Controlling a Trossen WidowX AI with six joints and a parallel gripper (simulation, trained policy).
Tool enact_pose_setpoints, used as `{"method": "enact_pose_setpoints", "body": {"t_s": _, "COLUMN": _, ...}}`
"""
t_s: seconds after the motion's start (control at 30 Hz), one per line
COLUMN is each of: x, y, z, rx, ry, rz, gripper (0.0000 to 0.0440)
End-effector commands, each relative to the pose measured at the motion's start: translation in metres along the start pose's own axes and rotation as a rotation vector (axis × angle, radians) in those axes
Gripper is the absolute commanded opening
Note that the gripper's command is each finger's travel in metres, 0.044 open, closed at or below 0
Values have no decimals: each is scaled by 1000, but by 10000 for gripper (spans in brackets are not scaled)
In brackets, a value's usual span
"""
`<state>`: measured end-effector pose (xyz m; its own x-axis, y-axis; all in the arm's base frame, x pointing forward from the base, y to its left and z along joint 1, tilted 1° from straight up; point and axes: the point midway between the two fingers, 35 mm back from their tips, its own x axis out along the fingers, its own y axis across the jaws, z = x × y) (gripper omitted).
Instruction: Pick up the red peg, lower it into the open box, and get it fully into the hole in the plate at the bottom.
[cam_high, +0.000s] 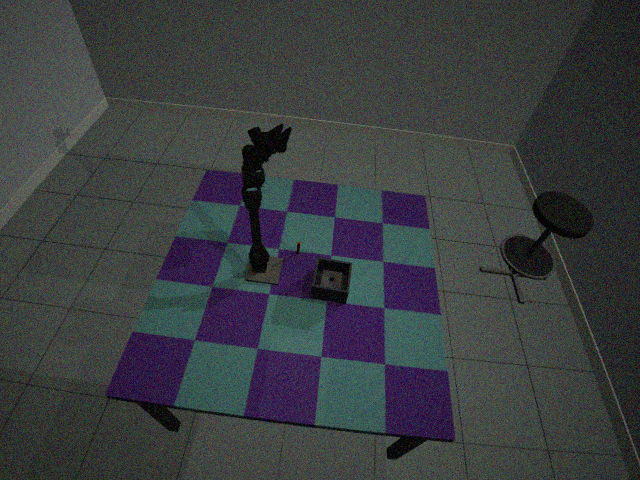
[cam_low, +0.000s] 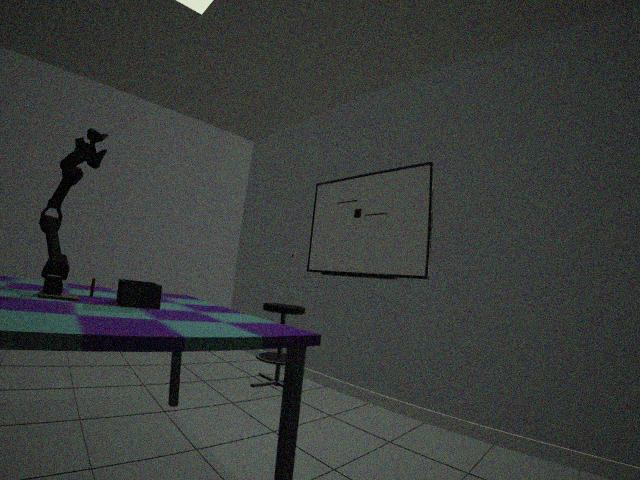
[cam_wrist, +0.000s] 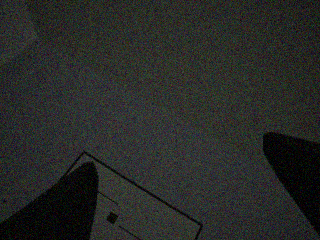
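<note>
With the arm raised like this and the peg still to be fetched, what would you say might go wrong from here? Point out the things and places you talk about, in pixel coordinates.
The red peg (cam_high: 298, 247) (cam_low: 92, 287) stands upright and looks slim, so a slightly misjudged descent by the open gripper (cam_high: 287, 129) (cam_low: 106, 143) (cam_wrist: 180, 150) might knock it over. The open box (cam_high: 330, 297) (cam_low: 139, 293) stands close by, and its walls could catch a finger. Lighting is dim, and the wrist view shows neither peg nor box, so aiming may suffer.

One counter — carrying one arm, one peg and one box — plus one stool and one framed whiteboard; two fingers on one hand.
</note>
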<state>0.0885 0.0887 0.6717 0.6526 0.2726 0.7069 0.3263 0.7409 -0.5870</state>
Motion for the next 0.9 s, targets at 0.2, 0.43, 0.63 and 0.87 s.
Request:
{"method": "enact_pose_setpoints", "body": {"t_s": 0.2, "x": -11, "y": -18, "z": -7, "rx": 139, "ry": -51, "rz": -56, "gripper": 440}}
{"method": "enact_pose_setpoints", "body": {"t_s": 0.43, "x": -20, "y": -44, "z": -34, "rx": 361, "ry": -58, "rz": -148, "gripper": 440}}
{"method": "enact_pose_setpoints", "body": {"t_s": 0.63, "x": -27, "y": -58, "z": -67, "rx": 552, "ry": -33, "rz": -220, "gripper": 440}}
{"method": "enact_pose_setpoints", "body": {"t_s": 0.87, "x": -33, "y": -65, "z": -116, "rx": 767, "ry": 31, "rz": -307, "gripper": 440}}
